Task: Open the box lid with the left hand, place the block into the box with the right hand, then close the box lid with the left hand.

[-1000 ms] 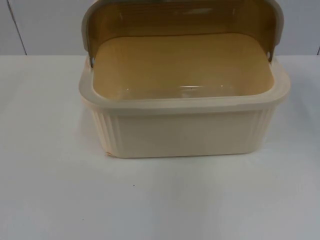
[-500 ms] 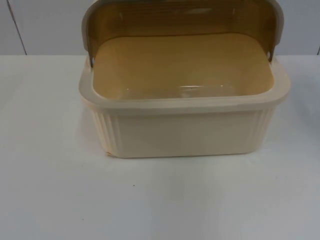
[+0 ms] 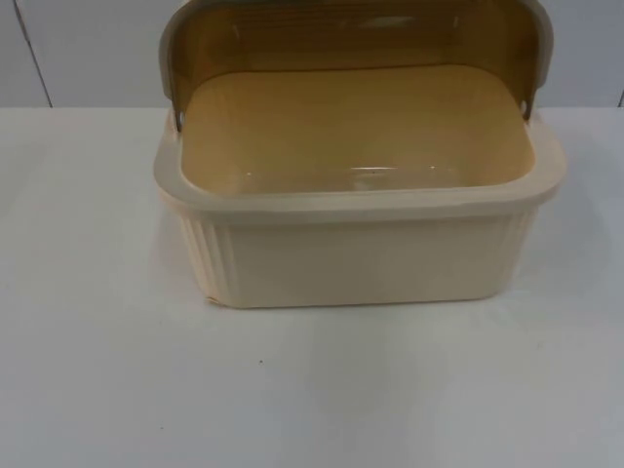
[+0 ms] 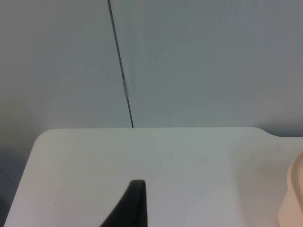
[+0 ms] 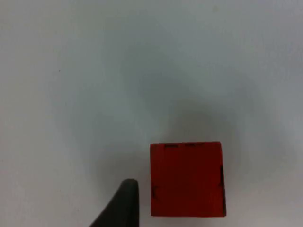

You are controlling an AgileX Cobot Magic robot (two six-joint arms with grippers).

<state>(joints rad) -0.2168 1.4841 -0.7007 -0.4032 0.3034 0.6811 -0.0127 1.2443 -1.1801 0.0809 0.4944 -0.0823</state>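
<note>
One box (image 3: 361, 258), one block (image 5: 187, 179)

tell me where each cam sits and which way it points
Top view: fixed above, facing down and forward at the open box, lid raised.
Left wrist view: on the left arm, facing the table and partition wall; one fingertip visible.
Right wrist view: on the right arm, facing down at the red block; one fingertip visible.
Shared: top and left wrist views show the box.

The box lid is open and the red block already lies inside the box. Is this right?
Not quite. The lid is open, but the box is empty in the top view. The right wrist view shows the block lying on the white table, beside a fingertip of the right pincer.
</note>
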